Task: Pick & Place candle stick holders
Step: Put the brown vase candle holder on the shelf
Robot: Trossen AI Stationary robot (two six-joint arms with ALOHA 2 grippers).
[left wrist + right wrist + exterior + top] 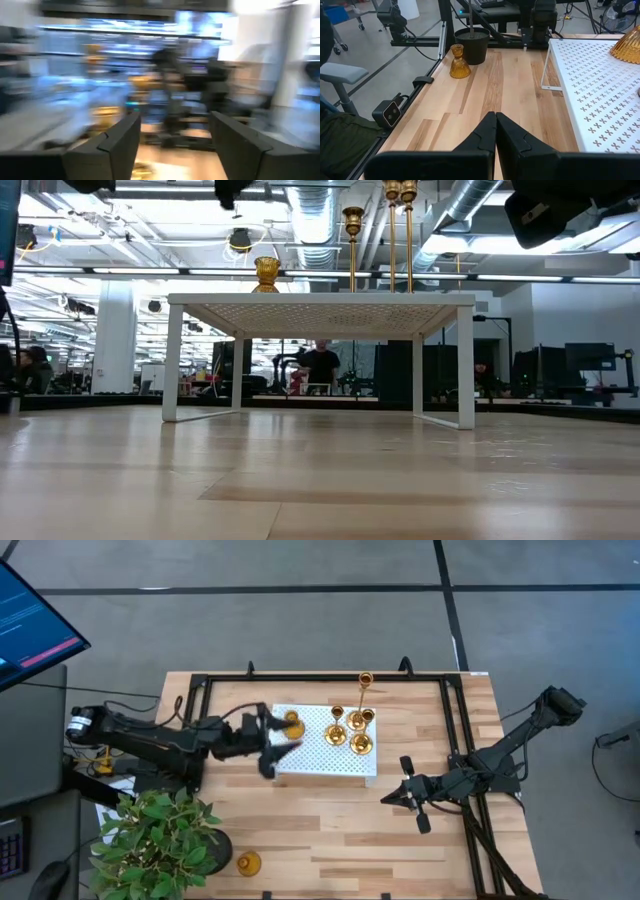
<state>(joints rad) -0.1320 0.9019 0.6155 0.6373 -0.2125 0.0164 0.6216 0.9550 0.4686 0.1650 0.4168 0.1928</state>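
Four gold candle stick holders [349, 730] are seen on the white perforated tray [325, 762] at the centre of the tabletop [330, 830]; one squat holder [292, 723] stands apart at the tray's 9 o'clock end. A fifth holder [248, 862] is left at the tabletop's 7 o'clock edge beside a potted plant [160, 840]. The left gripper [275, 745] is held at the tray's 9 o'clock edge, fingers spread and empty. The right gripper [388, 798] is parked at 4 o'clock, fingers pressed together.
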